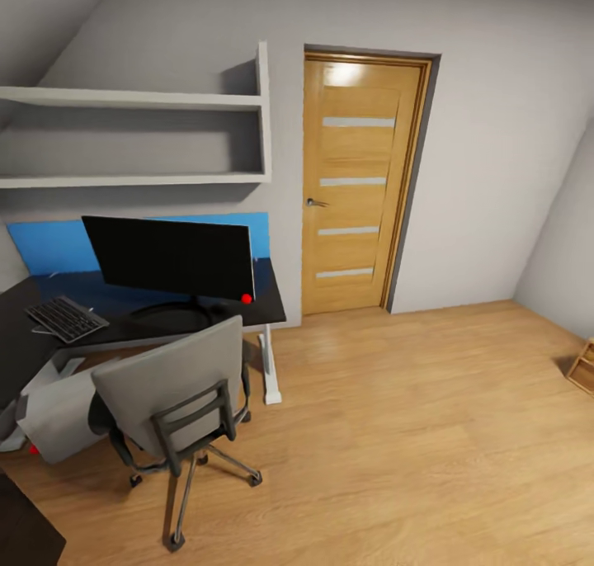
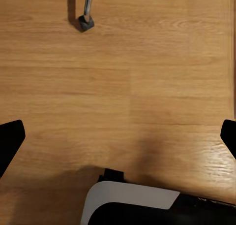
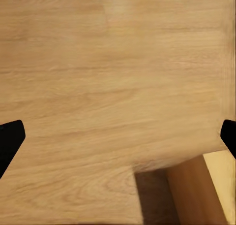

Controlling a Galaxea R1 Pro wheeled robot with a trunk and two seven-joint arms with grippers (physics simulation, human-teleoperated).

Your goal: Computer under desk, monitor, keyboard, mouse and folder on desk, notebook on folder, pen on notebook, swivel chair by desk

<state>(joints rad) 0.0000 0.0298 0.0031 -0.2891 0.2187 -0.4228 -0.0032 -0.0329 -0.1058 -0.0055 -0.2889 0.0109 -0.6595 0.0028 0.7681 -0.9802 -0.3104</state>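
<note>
The monitor (image 1: pixel 171 257) stands at the dark worktop's (image 1: pixel 268 298) right end, the keyboard (image 1: pixel 66 318) near its front edge; the swivel chair (image 1: pixel 172 384) sits just before it; left tool (image 2: pixel 118 131) and right tool (image 3: pixel 118 131) hang open over wooden floor (image 1: pixel 412 434).

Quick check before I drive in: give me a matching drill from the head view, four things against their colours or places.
Things:
1. monitor
2. keyboard
3. swivel chair
4. door

Descriptions:
A. grey backrest, standing on the wooden floor in front of the desk
B. light wood, closed, in the far wall
C. black screen, standing on the desk
D. on the desk, left of the screen

Pairs: 1-C, 2-D, 3-A, 4-B
</note>
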